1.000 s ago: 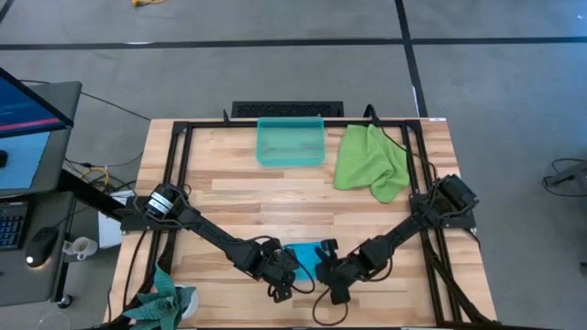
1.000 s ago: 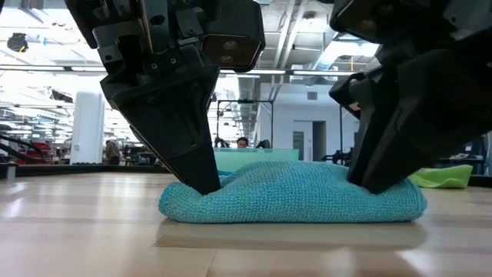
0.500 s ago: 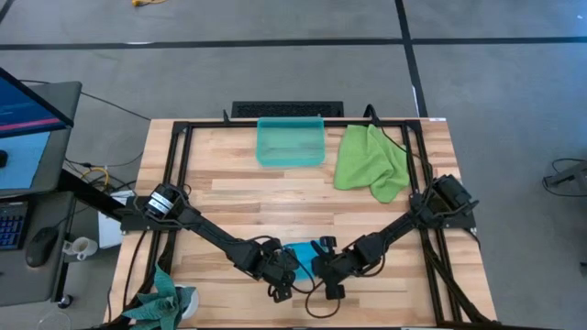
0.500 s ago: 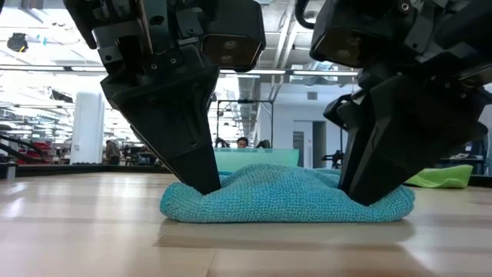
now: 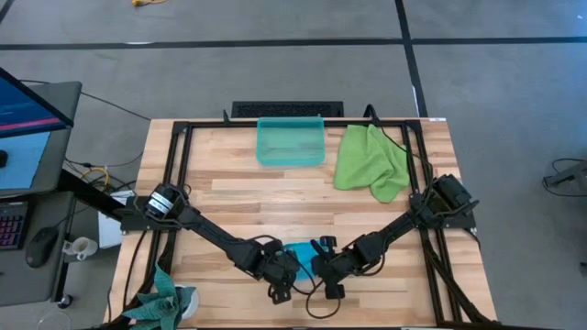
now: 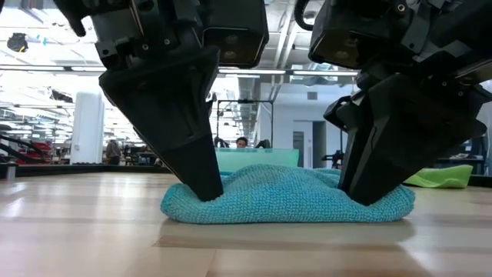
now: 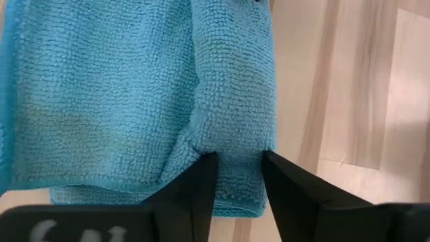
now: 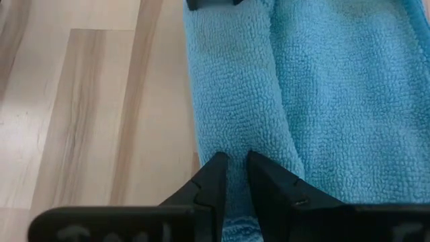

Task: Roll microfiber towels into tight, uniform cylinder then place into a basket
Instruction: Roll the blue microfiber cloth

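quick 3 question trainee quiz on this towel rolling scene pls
1. True or false: the lime green towel lies inside the basket.
2. Which towel do both pincers work on? A blue B green C teal
3. Fill in: the right pincer is pinching a ____ of the blue towel.

Key
1. False; it lies on the table beside the basket.
2. A; the left pincer is on it too.
3. fold

From above, both arms hide most of the blue towel [image 5: 300,251]; the low view crops their upper parts.
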`<state>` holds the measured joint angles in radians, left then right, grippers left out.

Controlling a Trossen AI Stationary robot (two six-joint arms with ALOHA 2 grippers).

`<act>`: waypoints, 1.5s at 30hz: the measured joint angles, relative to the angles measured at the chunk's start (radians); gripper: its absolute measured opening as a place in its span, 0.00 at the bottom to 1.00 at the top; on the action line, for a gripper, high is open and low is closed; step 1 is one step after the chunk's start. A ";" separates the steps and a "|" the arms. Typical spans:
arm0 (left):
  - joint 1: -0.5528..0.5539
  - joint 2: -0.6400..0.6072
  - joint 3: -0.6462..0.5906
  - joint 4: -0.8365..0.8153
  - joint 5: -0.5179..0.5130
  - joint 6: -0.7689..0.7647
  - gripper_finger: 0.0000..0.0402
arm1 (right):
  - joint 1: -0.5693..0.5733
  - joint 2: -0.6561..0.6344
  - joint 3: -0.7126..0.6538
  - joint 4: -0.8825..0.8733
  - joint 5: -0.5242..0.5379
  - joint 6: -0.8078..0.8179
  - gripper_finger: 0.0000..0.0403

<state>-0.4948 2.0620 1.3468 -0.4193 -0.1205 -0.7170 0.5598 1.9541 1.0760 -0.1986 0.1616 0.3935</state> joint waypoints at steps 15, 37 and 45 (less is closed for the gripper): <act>-0.071 -0.157 -0.005 -0.023 -0.147 0.121 0.31 | 0.000 0.000 -0.001 0.001 -0.004 0.001 0.23; -0.012 -0.012 -0.013 0.251 -0.228 0.353 0.31 | 0.002 0.000 -0.002 0.003 -0.004 0.001 0.23; 0.005 0.036 -0.011 0.249 -0.152 0.337 0.31 | 0.002 0.000 -0.002 0.002 -0.004 0.001 0.23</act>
<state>-0.4901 2.0975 1.3356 -0.1705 -0.2723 -0.3800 0.5621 1.9541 1.0737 -0.1962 0.1575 0.3943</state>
